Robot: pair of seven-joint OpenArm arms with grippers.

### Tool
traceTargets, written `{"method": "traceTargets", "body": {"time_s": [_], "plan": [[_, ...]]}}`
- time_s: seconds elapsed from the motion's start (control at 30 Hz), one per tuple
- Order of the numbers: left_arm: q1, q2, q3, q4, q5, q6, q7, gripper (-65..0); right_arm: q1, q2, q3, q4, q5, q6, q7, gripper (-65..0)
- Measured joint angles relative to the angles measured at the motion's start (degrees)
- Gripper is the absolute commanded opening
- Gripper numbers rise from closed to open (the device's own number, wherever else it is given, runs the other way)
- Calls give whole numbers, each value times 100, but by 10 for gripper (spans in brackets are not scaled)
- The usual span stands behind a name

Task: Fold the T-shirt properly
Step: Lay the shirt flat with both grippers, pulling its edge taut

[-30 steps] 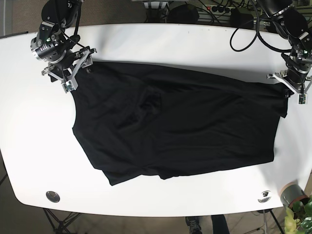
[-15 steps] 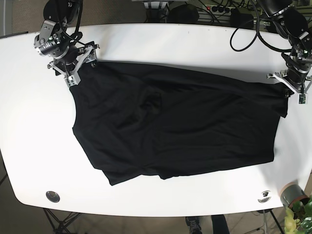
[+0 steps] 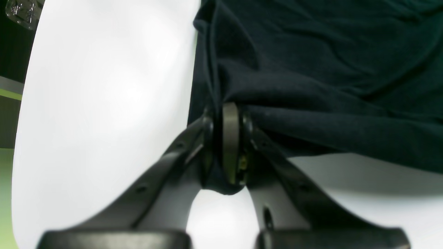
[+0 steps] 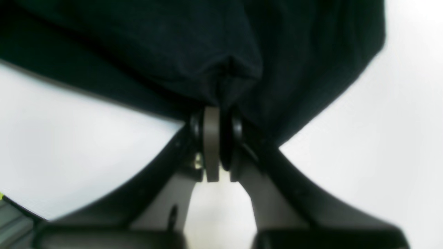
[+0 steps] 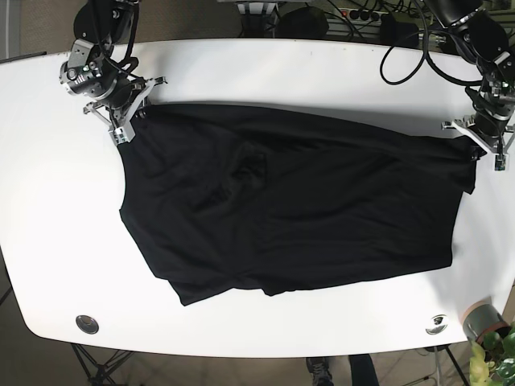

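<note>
A black T-shirt (image 5: 290, 205) lies spread across the white table (image 5: 56, 217), wrinkled near its middle. My right gripper (image 5: 135, 110) is at the shirt's far left corner. In the right wrist view its jaws (image 4: 216, 138) are shut on a bunched fold of the black cloth (image 4: 193, 45). My left gripper (image 5: 475, 143) is at the shirt's far right corner. In the left wrist view it (image 3: 228, 145) is shut on the cloth's edge (image 3: 311, 86), which hangs over the table.
The table's right edge is just beyond my left gripper. A round metal fitting (image 5: 87, 324) sits at the front left and another (image 5: 437, 322) at the front right. A grey pot with a plant (image 5: 487, 326) stands off the front right corner. Cables (image 5: 402, 48) hang at the back right.
My right gripper has moved down a little, closing onto the shirt's far left corner. The left gripper and the rest of the shirt have stayed in place.
</note>
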Motion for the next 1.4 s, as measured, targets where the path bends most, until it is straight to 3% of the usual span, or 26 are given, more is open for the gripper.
{"method": "traceTargets", "body": {"time_s": [0.1, 0.2, 0.3, 0.43, 0.73, 0.8, 0.93, 1.07, 1.3, 1.4], "plan": [[20, 11, -304, -13, -435, -437, 20, -650, -55, -4, 70, 245, -17, 2, -31, -629], [20, -13, -481, -133, -656, -551, 20, -650, -31, 4, 299, 531, 7, 15, -17, -629], [35, 4, -485, -251, -750, -560, 42, -650, 7, 131, 396, 638, 13, 15, -20, -629], [127, -9, -485, -260, -841, -601, 28, -650, 7, 509, 389, 636, 146, 37, -24, -629], [610, -2, -487, -271, -822, -640, 44, -650, -142, 514, 402, 636, 140, 39, -168, -629], [708, 2, -485, -271, -846, -643, 31, -612, -223, 514, 402, 634, 138, 39, -170, -629], [852, 7, -487, -271, -839, -640, 85, -394, -317, 509, 407, 621, 127, 39, -216, -629], [866, -2, -599, -271, -820, -640, 726, -231, -363, 516, 409, 621, 109, 33, -214, -629], [929, -216, -1119, -278, -835, -599, 1513, -206, -575, 560, 428, 621, 42, 13, -214, -629], [944, -391, -1117, -330, -1150, -597, 1696, -206, -647, 555, 428, 627, 48, 15, -214, -614]]}}
